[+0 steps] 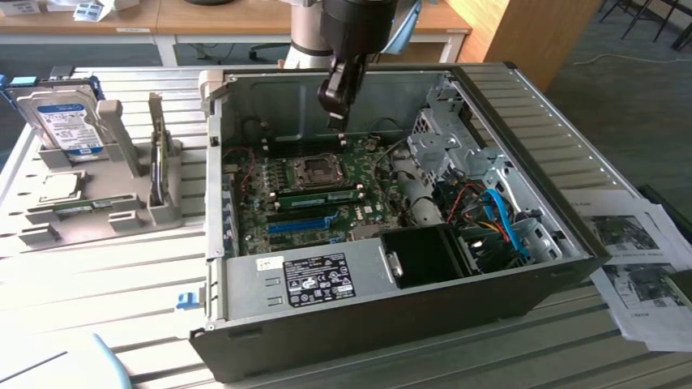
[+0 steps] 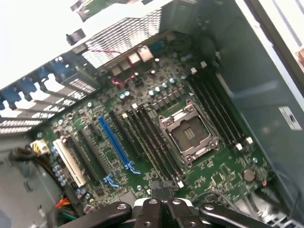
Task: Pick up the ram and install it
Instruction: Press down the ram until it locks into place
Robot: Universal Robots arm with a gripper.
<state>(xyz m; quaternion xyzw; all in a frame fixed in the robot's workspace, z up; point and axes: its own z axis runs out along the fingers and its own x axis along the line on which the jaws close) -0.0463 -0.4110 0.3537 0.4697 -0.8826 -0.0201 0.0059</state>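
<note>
Claw (image 1: 336, 121) hangs closed and empty over the motherboard (image 1: 313, 194), with ram (image 1: 324, 195) seated.

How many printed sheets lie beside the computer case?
2, on the exterior view's right of the case: one sheet by its corner, another nearer the camera, overlapping. More may lie underneath.

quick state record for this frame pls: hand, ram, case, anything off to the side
hand: black, hanging inside the open grey computer case, above the green motherboard
ram: long green circuit-board stick lies along the slots beside the empty square processor socket
side: grey parts rack, at the exterior view's left outside the case, carrying a blue-labelled hard drive
</note>
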